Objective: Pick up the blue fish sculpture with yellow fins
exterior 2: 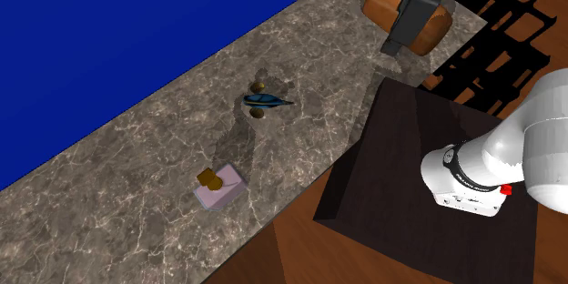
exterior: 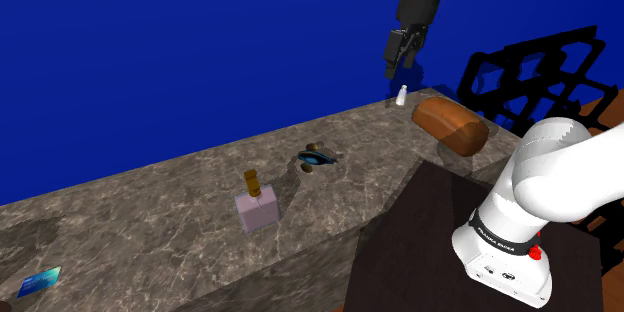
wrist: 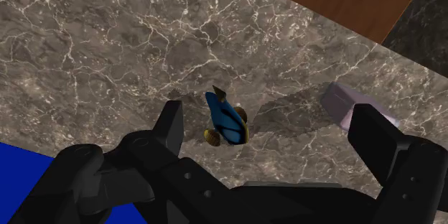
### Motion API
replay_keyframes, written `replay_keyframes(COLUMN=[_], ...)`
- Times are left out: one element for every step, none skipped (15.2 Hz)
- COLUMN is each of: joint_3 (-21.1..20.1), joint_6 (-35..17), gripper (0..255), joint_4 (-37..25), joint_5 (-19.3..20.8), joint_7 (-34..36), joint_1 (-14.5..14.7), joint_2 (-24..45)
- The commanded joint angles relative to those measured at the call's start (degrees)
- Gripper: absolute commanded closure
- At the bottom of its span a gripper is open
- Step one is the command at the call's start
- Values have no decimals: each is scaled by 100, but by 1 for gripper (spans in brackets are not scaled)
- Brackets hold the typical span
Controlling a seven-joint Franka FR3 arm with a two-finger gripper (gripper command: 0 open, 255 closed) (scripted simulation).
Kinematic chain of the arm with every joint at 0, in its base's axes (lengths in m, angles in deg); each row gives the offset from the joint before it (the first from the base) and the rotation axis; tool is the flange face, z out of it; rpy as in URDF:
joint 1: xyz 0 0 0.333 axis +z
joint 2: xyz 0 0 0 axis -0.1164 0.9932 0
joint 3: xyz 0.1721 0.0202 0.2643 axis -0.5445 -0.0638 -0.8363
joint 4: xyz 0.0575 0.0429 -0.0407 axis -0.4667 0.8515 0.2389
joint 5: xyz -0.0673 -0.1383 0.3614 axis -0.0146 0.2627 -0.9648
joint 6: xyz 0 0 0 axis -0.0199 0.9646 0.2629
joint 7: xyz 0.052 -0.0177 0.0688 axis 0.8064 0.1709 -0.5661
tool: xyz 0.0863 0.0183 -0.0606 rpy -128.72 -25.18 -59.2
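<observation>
Two black fingers of the gripper are standing spread apart, clasping nothing, and hanging high above the marble counter. Down on it, the blue fish sculpture is lying mid-counter, well to the shoulder view's left of the gripper. A lilac box is sitting nearer and a brown loaf is to the right.

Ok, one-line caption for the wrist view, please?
Open gripper looks down on the blue fish sculpture lying on the marbled counter, well clear of both fingers.
</observation>
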Motion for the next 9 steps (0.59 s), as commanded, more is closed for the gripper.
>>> replay_keyframes(joint_3=[0, -59, -118, -177, -234, -293, -351, -409, -468], joint_6=[0, -251, -505, -763, -1025, -1291, -1561, -1836, -2115], gripper=[0, 0, 0, 0, 0, 0, 0, 0, 0], joint_4=[0, 201, 394, 579, 757, 926, 1087, 1240, 1383], joint_5=[0, 39, 79, 120, 163, 208, 255, 307, 362], joint_7=[0, 10, 22, 37, 55, 76, 100, 129, 163], joint_1=[0, 8, 16, 23, 29, 33, 35, 35, 32], joint_2=[0, -8, -4, 12, 40, 80, 134, 202, 285])
